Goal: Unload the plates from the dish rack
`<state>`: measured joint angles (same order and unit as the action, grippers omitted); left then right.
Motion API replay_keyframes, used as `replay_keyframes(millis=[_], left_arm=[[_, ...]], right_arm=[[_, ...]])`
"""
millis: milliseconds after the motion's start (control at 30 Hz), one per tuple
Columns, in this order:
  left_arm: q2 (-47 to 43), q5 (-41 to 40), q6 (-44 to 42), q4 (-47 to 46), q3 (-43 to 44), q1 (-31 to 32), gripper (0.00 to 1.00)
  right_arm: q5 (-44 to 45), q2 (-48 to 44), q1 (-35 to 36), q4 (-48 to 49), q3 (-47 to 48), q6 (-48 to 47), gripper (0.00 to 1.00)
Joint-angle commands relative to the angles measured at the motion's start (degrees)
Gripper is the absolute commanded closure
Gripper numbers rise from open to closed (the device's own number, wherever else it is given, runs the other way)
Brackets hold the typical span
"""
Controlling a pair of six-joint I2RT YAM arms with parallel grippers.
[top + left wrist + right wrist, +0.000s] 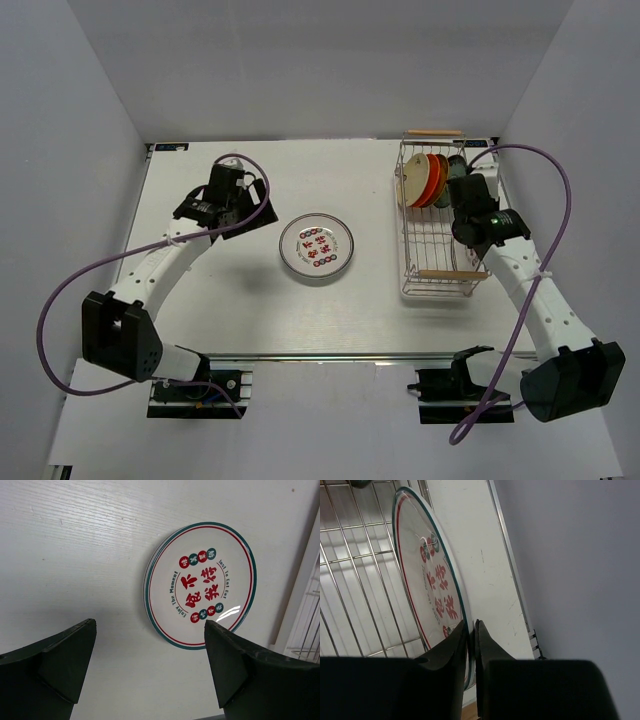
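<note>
A white plate with a green-red rim and red and green circle marks [316,245] lies flat on the table; it also shows in the left wrist view [200,582]. My left gripper [238,207] [150,624] hangs open and empty to its left. The chrome wire dish rack [405,245] stands at the right. An orange-red plate [438,178], a pale plate face [414,181] and a dark teal plate [458,166] stand at its far end. My right gripper [464,197] [471,623] is shut on the rim of a white green-red rimmed plate [427,580] standing upright; the top view mostly hides this plate.
The rack has wooden rod handles at the far end [434,132] and near end [447,274]. Its wires [350,570] lie left of the held plate; the rack's corner shows in the left wrist view [309,630]. The grey side wall [570,555] is close on the right.
</note>
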<state>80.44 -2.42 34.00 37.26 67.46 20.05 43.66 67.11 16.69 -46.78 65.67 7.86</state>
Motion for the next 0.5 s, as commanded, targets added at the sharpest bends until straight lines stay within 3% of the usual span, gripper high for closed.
replay_keyframes(millis=[0,233,467], left_arm=[[-2.84,-0.58,-0.07,-2.1,-0.23,-0.19,0.02],[-3.1,-0.75,-0.34,-1.05,1.44,-0.19,0.02],[-5.3,0.83,-0.51,-2.8,0.65,-0.19,0.02]], right_arm=[[2.04,0.65,0.01,0.38,2.18,0.05,0.98],[-0.94,-1.01,0.1,1.08,7.97,-3.19,1.0],[-4.46,-2.86,0.19,0.81,20.79,-7.59,1.0]])
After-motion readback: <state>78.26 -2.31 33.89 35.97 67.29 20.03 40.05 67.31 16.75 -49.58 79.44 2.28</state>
